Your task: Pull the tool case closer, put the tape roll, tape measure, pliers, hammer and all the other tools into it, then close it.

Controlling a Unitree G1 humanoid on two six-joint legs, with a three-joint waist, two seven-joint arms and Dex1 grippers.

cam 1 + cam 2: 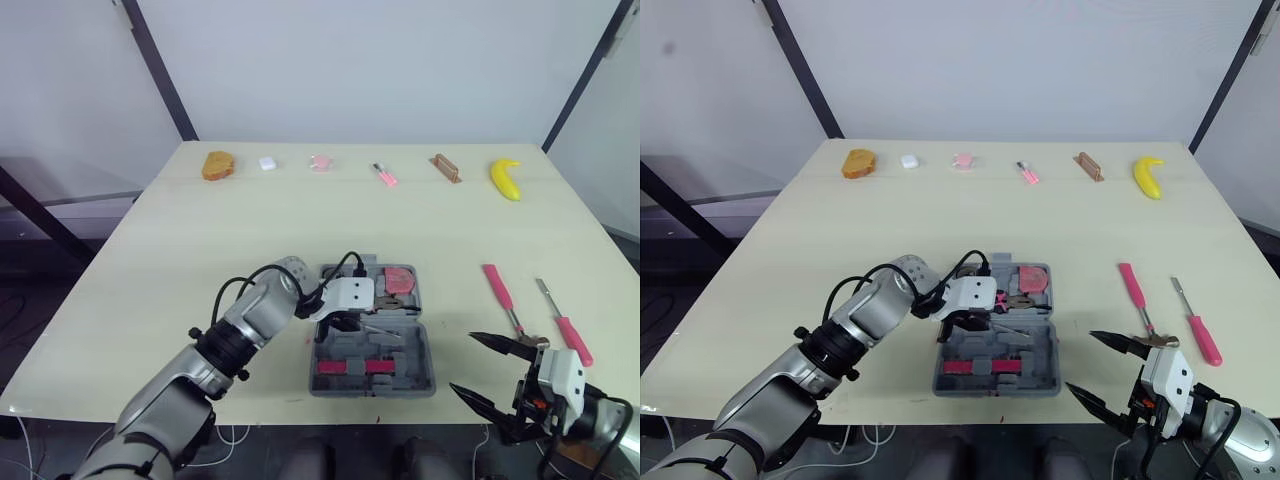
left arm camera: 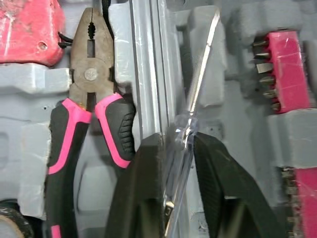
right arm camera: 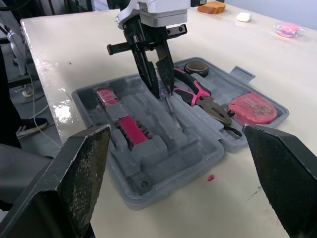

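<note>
The grey tool case (image 1: 425,345) lies open near the table's front edge. Inside it are pink-and-black pliers (image 2: 86,74), a pink tape measure (image 2: 27,25), a black tape roll (image 3: 196,68) and a pink bit holder (image 2: 290,69). Over the case's middle, my left gripper (image 2: 178,141) is part open around the clear handle of a screwdriver (image 2: 198,84), whose shaft points down into a moulded slot. My right gripper (image 1: 465,363) is open and holds nothing, at the table's front right, apart from the case. A pink-handled hammer (image 1: 499,290) and a pink-handled screwdriver (image 1: 571,338) lie on the table to the case's right.
Along the far edge sit an orange bread-like piece (image 1: 217,165), a small white object (image 1: 267,162), a pink packet (image 1: 321,161), a small pink item (image 1: 385,175), a brown block (image 1: 446,168) and a banana (image 1: 506,178). The table's front edge runs just before the case.
</note>
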